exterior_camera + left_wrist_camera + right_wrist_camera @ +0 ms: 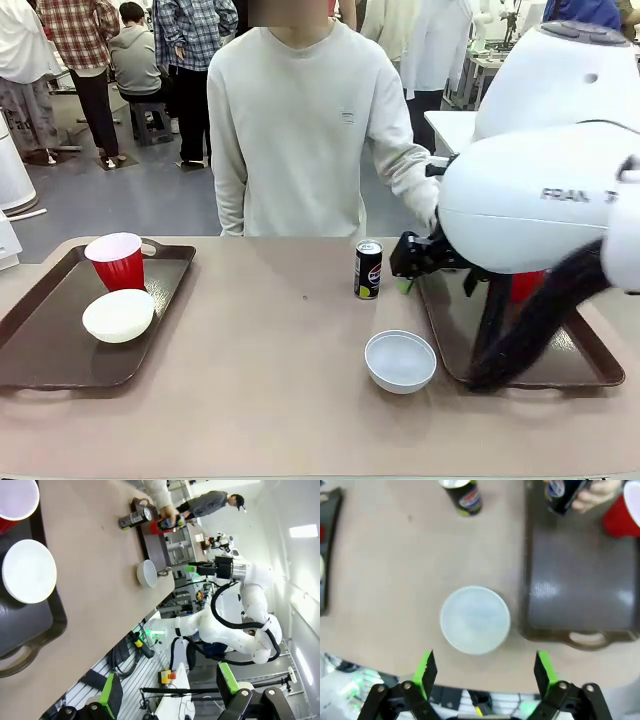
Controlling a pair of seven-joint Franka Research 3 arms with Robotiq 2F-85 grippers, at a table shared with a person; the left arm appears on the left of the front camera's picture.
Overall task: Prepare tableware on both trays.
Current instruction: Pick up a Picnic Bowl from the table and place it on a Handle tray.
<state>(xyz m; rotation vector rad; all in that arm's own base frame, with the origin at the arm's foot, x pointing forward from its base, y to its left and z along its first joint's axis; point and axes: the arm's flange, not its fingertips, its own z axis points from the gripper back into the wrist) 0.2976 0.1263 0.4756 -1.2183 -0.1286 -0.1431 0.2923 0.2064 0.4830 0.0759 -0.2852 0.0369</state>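
The left tray (40, 345) holds a red cup (118, 262) and a white bowl (118, 315). A dark can (368, 270) stands on the bare table at mid-back. A second white bowl (400, 361) sits on the table just left of the right tray (580, 365). My right gripper (484, 672) hangs open above that bowl (475, 620), apart from it. On the right tray (580, 580) the person's hand (592, 495) holds another can (565, 490) beside a red cup (622, 515). My left gripper (169, 690) is open and empty, raised well off the table.
My right arm (540, 190) covers much of the right tray in the front view. The person (300, 130) stands at the far side. Bare tabletop (250, 390) lies between the trays. Other people stand in the background.
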